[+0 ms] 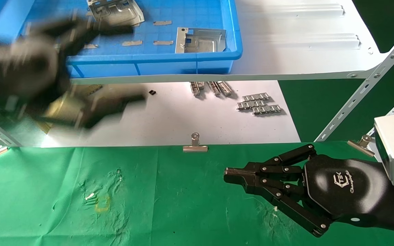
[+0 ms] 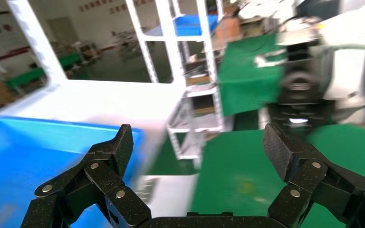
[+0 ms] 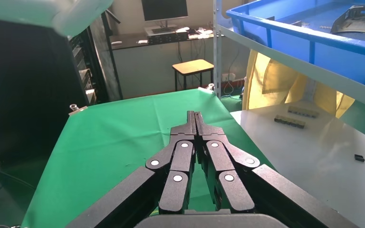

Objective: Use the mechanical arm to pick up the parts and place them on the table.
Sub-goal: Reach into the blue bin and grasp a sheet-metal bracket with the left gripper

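Note:
Two silvery stamped parts lie in a blue tray (image 1: 156,58) on the white shelf: one at the far edge (image 1: 116,12), one near the tray's right end (image 1: 200,40). My left gripper (image 1: 136,64) is blurred at the left, in front of the tray's front wall; its jaws are wide open with nothing between them (image 2: 197,142). My right gripper (image 1: 229,174) is shut and empty, low over the green table (image 1: 169,205) at the right; its closed tips also show in the right wrist view (image 3: 195,116).
The white shelf (image 1: 303,41) overhangs a white sheet (image 1: 183,119) bearing grey ridged strips (image 1: 258,103) and a small black piece (image 1: 152,91). A binder clip (image 1: 195,143) holds the cloth's far edge. A yellow square outline (image 1: 103,203) marks the cloth. A slanted shelf strut (image 1: 361,95) stands at the right.

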Available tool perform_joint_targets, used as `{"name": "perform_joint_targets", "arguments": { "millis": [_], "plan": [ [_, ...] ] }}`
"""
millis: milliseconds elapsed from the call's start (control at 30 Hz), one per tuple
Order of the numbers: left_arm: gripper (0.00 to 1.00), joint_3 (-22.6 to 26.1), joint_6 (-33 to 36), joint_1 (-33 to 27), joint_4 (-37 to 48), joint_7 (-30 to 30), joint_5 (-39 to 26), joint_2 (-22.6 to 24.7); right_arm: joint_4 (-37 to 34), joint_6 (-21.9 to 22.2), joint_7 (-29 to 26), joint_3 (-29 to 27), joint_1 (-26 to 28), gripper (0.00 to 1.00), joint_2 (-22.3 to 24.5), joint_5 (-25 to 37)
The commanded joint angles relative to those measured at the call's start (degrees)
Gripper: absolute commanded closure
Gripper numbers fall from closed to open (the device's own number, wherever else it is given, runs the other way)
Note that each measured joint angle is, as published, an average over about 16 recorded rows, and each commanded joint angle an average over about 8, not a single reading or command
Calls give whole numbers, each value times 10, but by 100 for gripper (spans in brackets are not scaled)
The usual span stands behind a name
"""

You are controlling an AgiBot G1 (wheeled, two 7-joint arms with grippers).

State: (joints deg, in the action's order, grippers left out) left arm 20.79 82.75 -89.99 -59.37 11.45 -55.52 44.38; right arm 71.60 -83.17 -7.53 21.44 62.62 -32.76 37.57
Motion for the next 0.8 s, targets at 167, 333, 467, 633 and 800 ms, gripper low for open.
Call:
{"name": "perform_joint_targets", "arguments": {
  "millis": [167,333,467,633,800],
  "plan": [
    [0,56,-32,-165,155,-12,-127,79,0,0,0,0,0,100,0,0],
    [0,97,-117,-260,309,-38,-223,151,0,0,0,0,0,100,0,0],
    [0,118,-211,-303,408,-52,-275,202,0,0,0,0,0,100,0,0],
    [6,131,-297,-326,493,-54,-305,250,0,0,0,0,0,100,0,0],
    [43,136,-353,-333,548,-47,-315,276,0,0,0,0,0,100,0,0]
  ]
}}
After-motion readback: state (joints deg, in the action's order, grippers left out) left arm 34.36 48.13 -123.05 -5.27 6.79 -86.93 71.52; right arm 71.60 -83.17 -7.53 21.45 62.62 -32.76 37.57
